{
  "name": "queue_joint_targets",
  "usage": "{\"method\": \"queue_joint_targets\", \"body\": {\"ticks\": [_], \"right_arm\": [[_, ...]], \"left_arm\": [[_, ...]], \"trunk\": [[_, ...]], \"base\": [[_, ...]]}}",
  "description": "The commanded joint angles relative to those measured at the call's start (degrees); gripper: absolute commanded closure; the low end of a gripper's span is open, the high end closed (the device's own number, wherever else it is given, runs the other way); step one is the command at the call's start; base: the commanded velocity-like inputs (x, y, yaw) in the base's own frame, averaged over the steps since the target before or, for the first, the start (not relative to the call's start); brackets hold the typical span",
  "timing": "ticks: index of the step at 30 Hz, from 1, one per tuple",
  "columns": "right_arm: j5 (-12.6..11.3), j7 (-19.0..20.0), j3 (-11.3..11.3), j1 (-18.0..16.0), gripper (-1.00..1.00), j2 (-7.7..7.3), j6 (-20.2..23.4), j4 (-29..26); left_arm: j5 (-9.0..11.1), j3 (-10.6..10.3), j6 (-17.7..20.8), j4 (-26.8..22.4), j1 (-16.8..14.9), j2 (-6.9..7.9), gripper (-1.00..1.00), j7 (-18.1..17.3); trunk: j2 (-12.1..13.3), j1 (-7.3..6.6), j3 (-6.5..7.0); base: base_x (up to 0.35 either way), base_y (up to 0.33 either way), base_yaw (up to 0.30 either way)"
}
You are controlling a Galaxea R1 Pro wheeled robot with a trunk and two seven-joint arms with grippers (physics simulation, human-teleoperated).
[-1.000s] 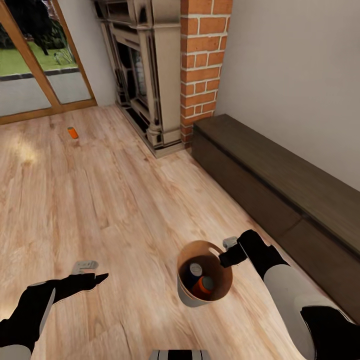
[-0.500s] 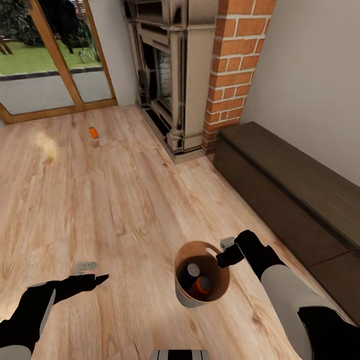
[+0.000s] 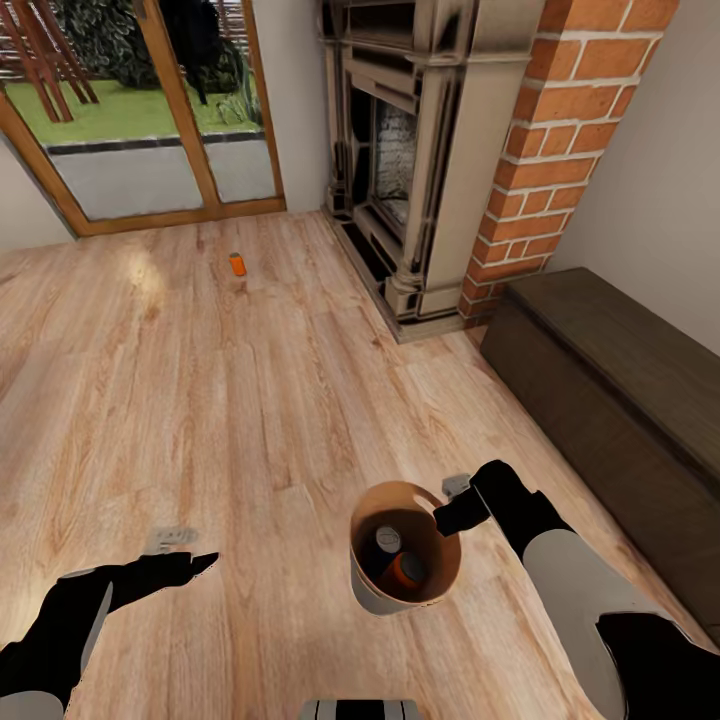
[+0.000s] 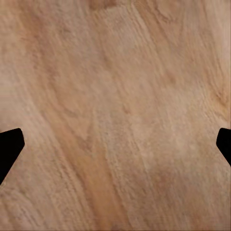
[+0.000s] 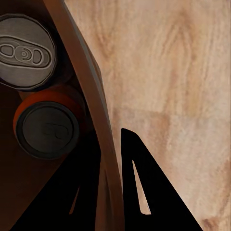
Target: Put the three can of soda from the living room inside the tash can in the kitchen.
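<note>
Gripping the upright tash can (image 3: 404, 590) rim, right claw (image 3: 447, 515) closed.

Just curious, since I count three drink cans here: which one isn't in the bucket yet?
The orange can out on the wood floor near the glass doors. The other orange can and the dark can already sit inside the bucket.

Bright, even daylight comes from the glass doors (image 3: 150, 130), leaving a pale glare patch on the floor (image 3: 140, 275). Shadows are faint. The wrist views look soft and slightly blurred.
</note>
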Motion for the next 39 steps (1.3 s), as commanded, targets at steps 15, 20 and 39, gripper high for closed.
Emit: {"method": "queue_joint_targets", "body": {"ticks": [15,20,39], "right_arm": [[-1.8,1.1,-0.2,0.2,1.0,-9.21,0.2,0.3],[-1.9,1.4,-0.3,0.2,1.0,-11.62,0.1,0.4],[-1.9,1.1,-0.3,2.0,1.0,-11.51,0.1,0.1]], "left_arm": [[0.0,-0.1,-0.5,0.3,0.0,-0.01,-1.0,0.2],[0.1,-0.1,-0.6,0.3,0.1,-0.08,-1.0,0.0],[0.1,-0.1,-2.3,1.1,0.0,-0.34,-1.0,0.0]], "trunk": [[0.0,0.0,0.0],[0.0,0.0,0.0],[0.0,0.0,0.0]], "base": [[0.3,0.123,0.249],[0.317,0.033,0.243],[0.327,0.001,0.213]]}}
